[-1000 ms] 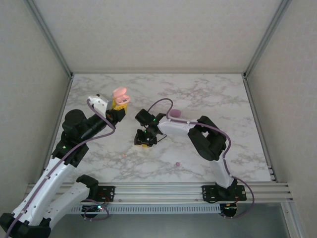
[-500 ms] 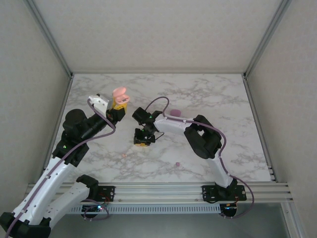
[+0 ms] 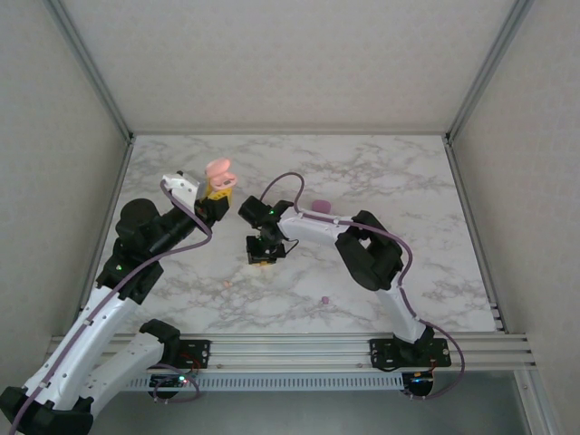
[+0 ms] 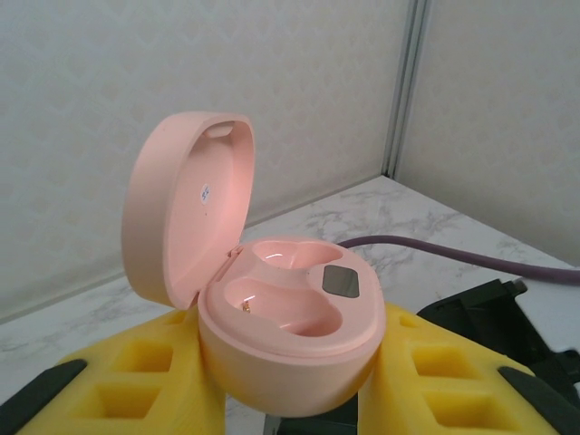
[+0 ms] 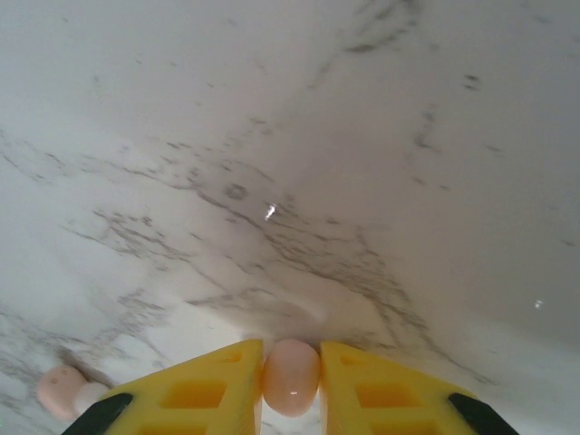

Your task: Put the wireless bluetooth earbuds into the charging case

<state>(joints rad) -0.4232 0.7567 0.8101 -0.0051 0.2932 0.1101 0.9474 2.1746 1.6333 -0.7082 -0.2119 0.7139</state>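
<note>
Closure on the right claw (image 3: 262,256): its pads have come together over the last second and now pinch one salmon-pink earbud (image 5: 291,374) low on the worktop (image 3: 390,172), near the pink charging case (image 4: 290,317), toward the arm bases and to its right. Left claw (image 3: 218,188) unchanged, clamped on that case and holding it raised, lid open, both wells empty. Pick looks secured, but a release and regrasp likely come next. Second salmon-pink earbud (image 3: 227,285) lies loose further base-ward of the case. Purple earbud (image 3: 324,299) sits well apart to the case's right.
</note>
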